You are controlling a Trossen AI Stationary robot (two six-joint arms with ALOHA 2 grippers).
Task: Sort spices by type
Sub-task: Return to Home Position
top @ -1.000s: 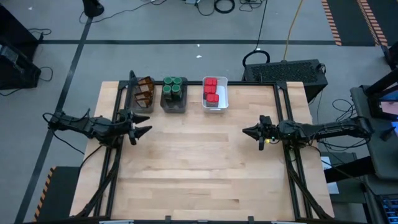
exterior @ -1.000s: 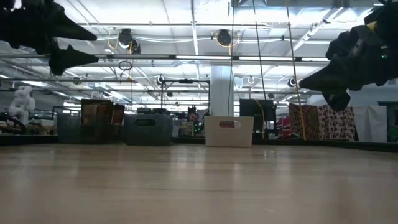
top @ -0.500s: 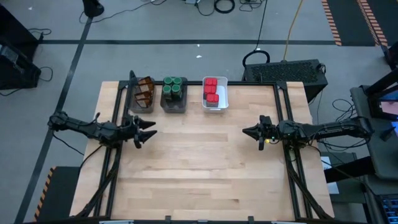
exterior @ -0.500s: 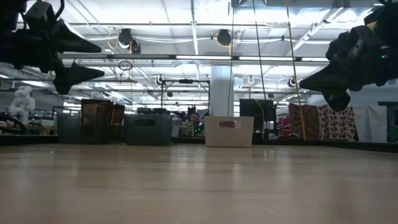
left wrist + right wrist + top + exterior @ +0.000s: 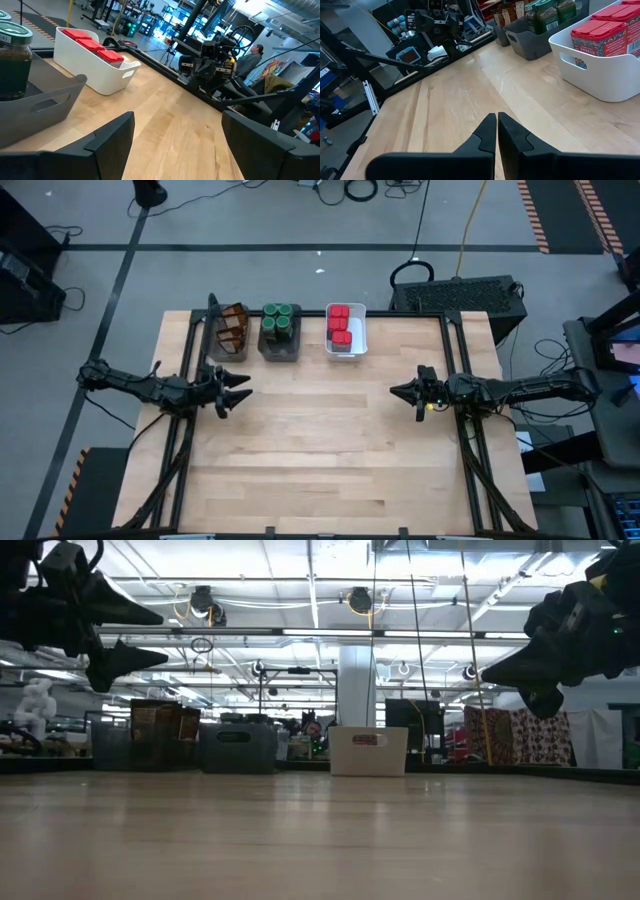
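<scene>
The small red boxy tins (image 5: 340,325) sit in the white plastic bin (image 5: 363,330) at the far edge of the wooden table (image 5: 320,450). I think they are hard, light and slippery; I would pinch their flat sides. My left gripper (image 5: 243,387) is spread wide, holding nothing. My right gripper (image 5: 394,391) is pressed together, empty.

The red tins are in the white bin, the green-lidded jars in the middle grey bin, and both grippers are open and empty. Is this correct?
Not quite: the right gripper is shut, as the right wrist view shows; only the left gripper is open. Both are empty, with red tins in the white bin and green-lidded jars in the middle grey bin.
</scene>
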